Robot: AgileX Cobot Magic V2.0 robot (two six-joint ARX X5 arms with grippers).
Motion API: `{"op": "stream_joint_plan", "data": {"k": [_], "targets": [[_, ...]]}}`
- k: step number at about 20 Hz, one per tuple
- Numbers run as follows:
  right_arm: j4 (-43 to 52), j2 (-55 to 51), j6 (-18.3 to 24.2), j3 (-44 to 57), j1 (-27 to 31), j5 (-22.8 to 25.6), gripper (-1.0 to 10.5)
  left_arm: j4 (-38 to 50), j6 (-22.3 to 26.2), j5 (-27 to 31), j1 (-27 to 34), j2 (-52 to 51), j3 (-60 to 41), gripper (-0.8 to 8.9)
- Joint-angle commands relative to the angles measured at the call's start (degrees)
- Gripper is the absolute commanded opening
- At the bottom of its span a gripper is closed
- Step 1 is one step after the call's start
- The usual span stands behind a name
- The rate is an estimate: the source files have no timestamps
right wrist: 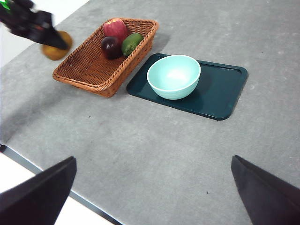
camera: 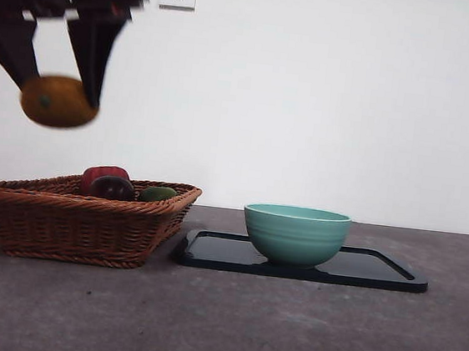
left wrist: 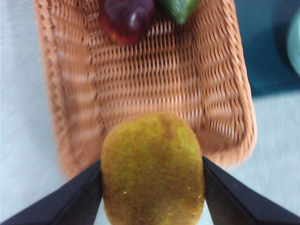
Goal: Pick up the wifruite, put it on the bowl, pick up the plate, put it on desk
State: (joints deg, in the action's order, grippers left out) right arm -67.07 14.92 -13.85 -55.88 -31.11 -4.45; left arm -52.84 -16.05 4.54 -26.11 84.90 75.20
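Desk (camera: 227, 326) in front, and our left pincer (camera: 54, 94) holding the wifruite (camera: 58, 101) high in the air.

Our left pincer is closed on the wifruite, one black jaw on each side of it, and it hangs above the wicker basket (camera: 79, 218), at the basket's end far from the bowl (camera: 295, 234). In the basket lie a red fruit (right wrist: 115, 28), a dark purple fruit (right wrist: 110, 47) and a green fruit (right wrist: 131, 43). The teal bowl stands on the dark tray (camera: 375, 270) just beside the basket. Our right pincer (right wrist: 154, 192) waits with jaws wide apart over the near desk. We think the risk is in the carry: the fruit is round and held only at two sides, so a fast swing can let it slip out, and a release off the bowl's middle can make it hit the rim and roll away.
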Motion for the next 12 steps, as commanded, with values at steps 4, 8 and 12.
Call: {"op": "stream_joint_plan", "data": {"k": [4,8,12], "targets": [[0.07,0.11,-0.76,-0.57,-0.37,0.02,5.7,7.69,0.55,0.17,1.55,8.26,0.68,3.01],[0.13,0.11,-0.76,-0.57,-0.37,0.46,5.7,9.44,0.55,0.17,1.73,14.62,0.68,3.02],[0.09,0.11,-0.79,-0.57,-0.37,0.44,5.7,11.13,0.09,-0.81,1.73,18.40,0.70,3.02]]}}
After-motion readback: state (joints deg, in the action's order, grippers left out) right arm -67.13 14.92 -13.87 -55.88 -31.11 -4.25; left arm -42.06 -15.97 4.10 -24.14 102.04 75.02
